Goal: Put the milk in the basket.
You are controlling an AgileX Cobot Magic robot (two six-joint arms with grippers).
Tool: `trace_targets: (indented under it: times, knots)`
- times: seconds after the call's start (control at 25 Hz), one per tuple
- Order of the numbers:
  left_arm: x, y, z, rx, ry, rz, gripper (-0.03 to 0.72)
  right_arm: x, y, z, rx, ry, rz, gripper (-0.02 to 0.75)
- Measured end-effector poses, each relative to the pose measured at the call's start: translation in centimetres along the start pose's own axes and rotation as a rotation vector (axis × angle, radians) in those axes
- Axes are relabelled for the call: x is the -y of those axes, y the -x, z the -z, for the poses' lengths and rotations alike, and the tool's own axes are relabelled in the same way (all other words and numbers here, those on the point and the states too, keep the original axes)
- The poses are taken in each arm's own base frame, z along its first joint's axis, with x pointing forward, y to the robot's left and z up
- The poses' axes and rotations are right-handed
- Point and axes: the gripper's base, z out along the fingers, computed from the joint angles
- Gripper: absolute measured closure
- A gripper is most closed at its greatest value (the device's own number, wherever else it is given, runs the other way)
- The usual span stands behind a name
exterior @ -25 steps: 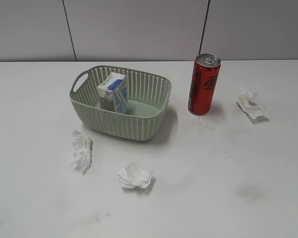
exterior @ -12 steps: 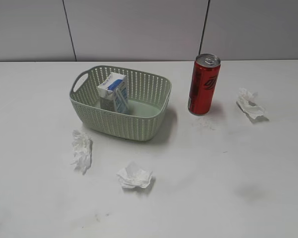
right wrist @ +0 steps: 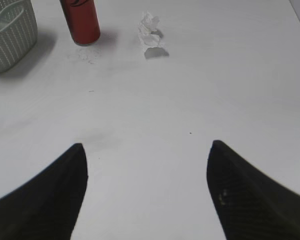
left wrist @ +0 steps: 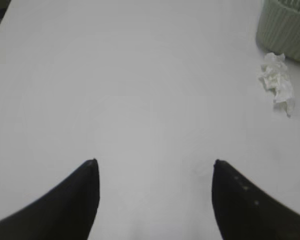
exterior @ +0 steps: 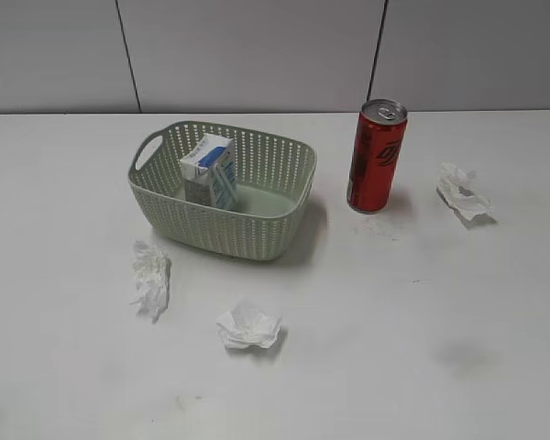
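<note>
The milk (exterior: 208, 170), a small white carton with blue panels, stands inside the pale green basket (exterior: 257, 238) at the back left of the table. A corner of the basket shows in the left wrist view (left wrist: 285, 27) and in the right wrist view (right wrist: 10, 37). No gripper shows in the exterior view. My left gripper (left wrist: 155, 162) is open and empty over bare table, well short of the basket. My right gripper (right wrist: 146, 145) is open and empty over bare table, short of the can.
A red can (exterior: 377, 157) stands right of the basket and shows in the right wrist view (right wrist: 80, 21). Crumpled tissues lie front-left of the basket (exterior: 151, 278), in front of it (exterior: 248, 326) and at far right (exterior: 462, 192).
</note>
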Motion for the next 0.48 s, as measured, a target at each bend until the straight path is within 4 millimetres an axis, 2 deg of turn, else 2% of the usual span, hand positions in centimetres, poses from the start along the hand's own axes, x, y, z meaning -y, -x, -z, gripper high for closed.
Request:
trace_targets:
  times: [0.32,0.48]
  knots:
    - [0.2,-1.5,2.1,0.182,0.057,0.024,0.205,0.0,0.0,0.0,0.0,0.0,0.0,0.15]
    - [0.3,-1.8,2.4,0.21,0.083,0.039,0.218,0.0,0.0,0.0,0.0,0.001,0.0,0.15]
